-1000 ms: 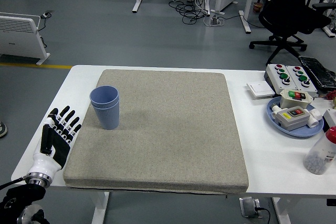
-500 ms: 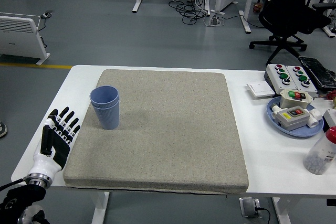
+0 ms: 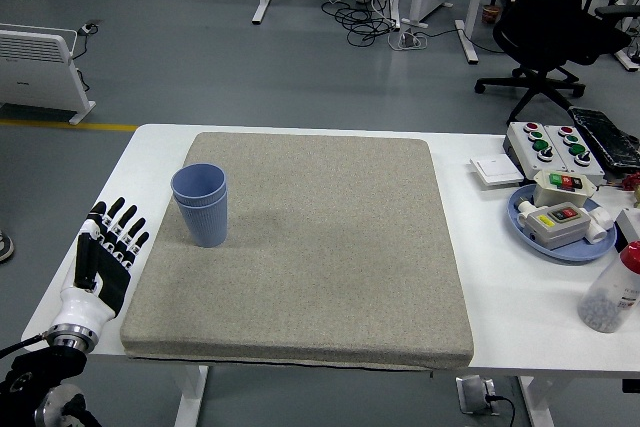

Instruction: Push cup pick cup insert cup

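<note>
The left hand (image 3: 106, 252) hovers above the table's near left corner, palm down, with its 5 black fingers (image 3: 124, 230) spread and straight, holding nothing. Over the last second it has slid a little leftward and toward the table's edge, so it now hangs over the bare white table (image 3: 150, 152) just clear of the grey pad (image 3: 320, 247) instead of overlapping its left border. The right hand is out of view.

Just beyond the hand, near the pad's left edge, stands the blue cup (image 3: 200, 205), upright and well apart from the fingers. A ridge partway down its wall suggests it is really 2 cups nested, 1 seated inside the other, though from this height that is hard to confirm. The cup has not shifted at all across the 3 pictures.

Taken together, the retreating hand and the seemingly stacked cup read as the end of the job: insertion appears done and the arm is pulling back to rest.

Farther out, on the table's right side, a blue tray (image 3: 555, 227) holds a button box (image 3: 556, 219), with more button boxes (image 3: 545, 144) behind it and a clear bottle with a red cap (image 3: 612, 292) at the right edge.
</note>
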Controlling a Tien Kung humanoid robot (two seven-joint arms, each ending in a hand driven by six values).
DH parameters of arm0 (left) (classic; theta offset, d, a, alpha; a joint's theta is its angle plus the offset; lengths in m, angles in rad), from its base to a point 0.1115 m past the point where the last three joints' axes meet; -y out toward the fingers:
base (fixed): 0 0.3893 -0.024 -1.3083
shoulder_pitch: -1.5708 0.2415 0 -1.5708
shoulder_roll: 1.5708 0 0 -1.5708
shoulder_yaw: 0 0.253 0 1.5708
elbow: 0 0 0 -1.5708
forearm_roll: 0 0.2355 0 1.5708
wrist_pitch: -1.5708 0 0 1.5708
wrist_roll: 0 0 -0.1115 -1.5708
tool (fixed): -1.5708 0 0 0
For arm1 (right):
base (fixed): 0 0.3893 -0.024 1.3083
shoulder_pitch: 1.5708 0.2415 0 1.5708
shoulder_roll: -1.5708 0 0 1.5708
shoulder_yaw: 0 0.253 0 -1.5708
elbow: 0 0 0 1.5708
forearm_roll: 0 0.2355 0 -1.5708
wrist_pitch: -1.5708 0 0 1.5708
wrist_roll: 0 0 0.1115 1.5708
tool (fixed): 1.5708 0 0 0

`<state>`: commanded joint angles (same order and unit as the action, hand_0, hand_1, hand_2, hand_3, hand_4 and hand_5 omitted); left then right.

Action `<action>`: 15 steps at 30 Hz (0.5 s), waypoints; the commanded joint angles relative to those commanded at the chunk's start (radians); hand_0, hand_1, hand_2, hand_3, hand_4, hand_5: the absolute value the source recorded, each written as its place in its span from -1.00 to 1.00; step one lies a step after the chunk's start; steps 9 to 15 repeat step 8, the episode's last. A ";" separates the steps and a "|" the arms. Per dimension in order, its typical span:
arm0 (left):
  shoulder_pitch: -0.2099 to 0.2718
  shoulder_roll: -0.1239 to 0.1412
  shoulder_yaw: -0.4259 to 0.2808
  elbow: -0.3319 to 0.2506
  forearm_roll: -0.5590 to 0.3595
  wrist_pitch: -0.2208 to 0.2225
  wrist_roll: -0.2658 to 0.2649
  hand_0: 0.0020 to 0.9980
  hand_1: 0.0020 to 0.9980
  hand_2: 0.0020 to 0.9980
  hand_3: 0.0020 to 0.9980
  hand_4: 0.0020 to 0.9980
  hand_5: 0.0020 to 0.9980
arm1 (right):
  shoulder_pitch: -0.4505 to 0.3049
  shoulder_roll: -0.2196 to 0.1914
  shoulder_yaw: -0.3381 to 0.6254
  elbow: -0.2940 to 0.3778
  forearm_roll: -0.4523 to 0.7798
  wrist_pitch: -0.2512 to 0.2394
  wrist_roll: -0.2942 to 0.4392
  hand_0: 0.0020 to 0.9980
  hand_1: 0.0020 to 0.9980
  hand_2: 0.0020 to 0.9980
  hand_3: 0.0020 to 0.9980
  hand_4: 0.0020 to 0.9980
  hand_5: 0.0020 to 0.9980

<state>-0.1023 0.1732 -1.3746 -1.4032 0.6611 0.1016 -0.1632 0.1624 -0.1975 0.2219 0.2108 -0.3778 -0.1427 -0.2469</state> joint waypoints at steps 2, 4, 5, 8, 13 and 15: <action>0.000 -0.001 0.000 0.001 -0.001 0.001 -0.002 0.94 0.95 1.00 0.98 0.19 1.00 | 0.000 0.000 0.001 0.000 -0.002 0.000 -0.001 0.42 0.21 0.37 0.23 -0.62 0.08; 0.001 -0.001 -0.001 0.002 -0.002 0.001 -0.003 0.94 0.95 1.00 0.98 0.20 1.00 | 0.000 0.000 0.002 0.000 -0.003 0.000 -0.001 0.42 0.21 0.37 0.23 -0.63 0.08; 0.001 -0.001 -0.001 0.003 -0.001 0.001 -0.002 0.94 0.95 1.00 0.98 0.20 1.00 | 0.000 0.000 0.002 0.000 -0.001 0.000 -0.001 0.42 0.21 0.37 0.23 -0.63 0.08; 0.000 0.000 -0.002 0.003 0.000 0.000 -0.001 0.94 0.95 1.00 0.98 0.20 1.00 | 0.000 0.001 0.002 0.000 -0.001 0.000 -0.001 0.42 0.21 0.37 0.23 -0.63 0.08; 0.000 0.000 -0.002 0.003 0.000 0.000 -0.001 0.94 0.95 1.00 0.98 0.20 1.00 | 0.000 0.001 0.002 0.000 -0.001 0.000 -0.001 0.42 0.21 0.37 0.23 -0.63 0.08; 0.000 0.000 -0.002 0.003 0.000 0.000 -0.001 0.94 0.95 1.00 0.98 0.20 1.00 | 0.000 0.001 0.002 0.000 -0.001 0.000 -0.001 0.42 0.21 0.37 0.23 -0.63 0.08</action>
